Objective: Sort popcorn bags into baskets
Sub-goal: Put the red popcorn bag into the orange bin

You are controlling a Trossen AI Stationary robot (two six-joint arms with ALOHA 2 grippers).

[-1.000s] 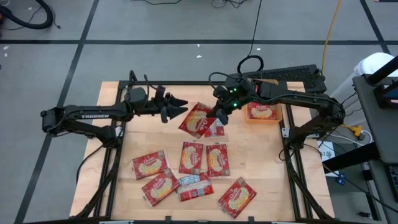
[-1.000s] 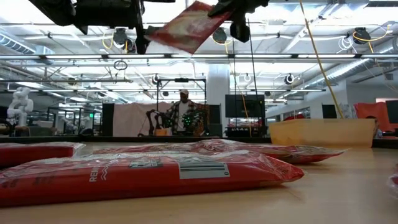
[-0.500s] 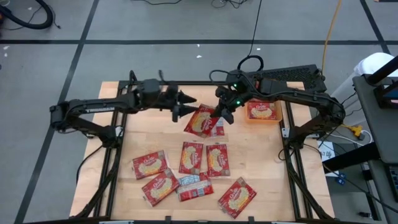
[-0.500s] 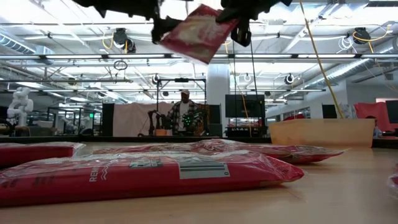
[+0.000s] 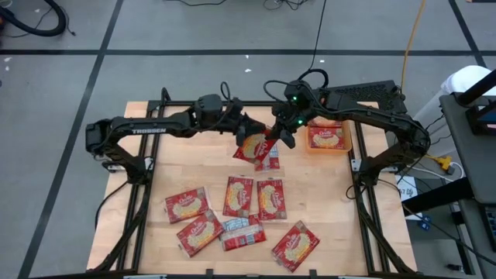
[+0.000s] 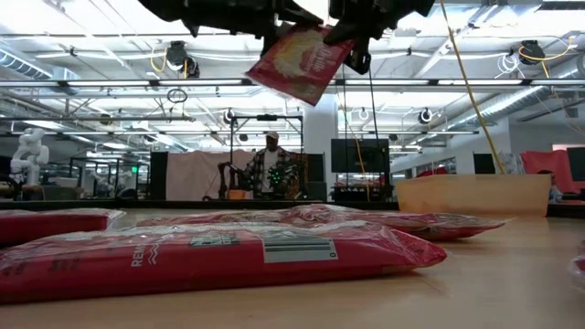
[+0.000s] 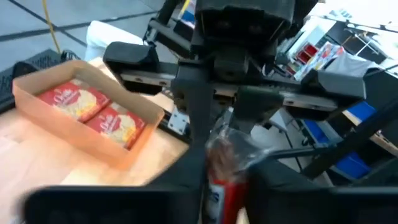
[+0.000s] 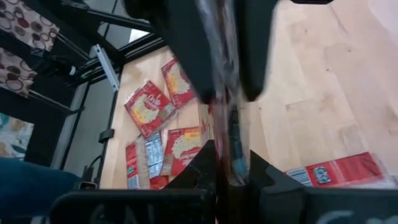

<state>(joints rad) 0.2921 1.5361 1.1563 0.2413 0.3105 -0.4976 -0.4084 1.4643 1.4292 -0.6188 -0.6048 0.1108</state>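
Observation:
One red popcorn bag (image 5: 253, 147) hangs in the air over the far middle of the table, between my two grippers. My left gripper (image 5: 245, 133) reaches it from the table's left and is closing on it. My right gripper (image 5: 273, 138) comes from the right and is shut on it. The orange basket (image 5: 347, 139) stands on the table at the far right with two bags lying flat in it. Several more bags (image 5: 239, 195) lie flat on the near half of the table. My left gripper is closing its two fingers on the bag's left edge (image 7: 219, 163), coming nearly level from the table's left. The bag hangs tilted, clear of the table. My right gripper pinches the upper right corner of the same bag between its two fingers, slanting down from the table's right. The bag shows edge-on between the fingers.
Another bag (image 5: 269, 160) lies on the table just below the held one. A keyboard (image 5: 364, 93) sits beyond the table's far right edge. Bare wood (image 5: 325, 201) lies between the flat bags and the right edge. A person shows far back in the room (image 6: 271, 169).
My left gripper has travelled toward the table's right to the held bag and is closing on its left edge. My right gripper has rolled and shifted slightly, and the bag has tipped to hang more steeply, staying clear of the table.

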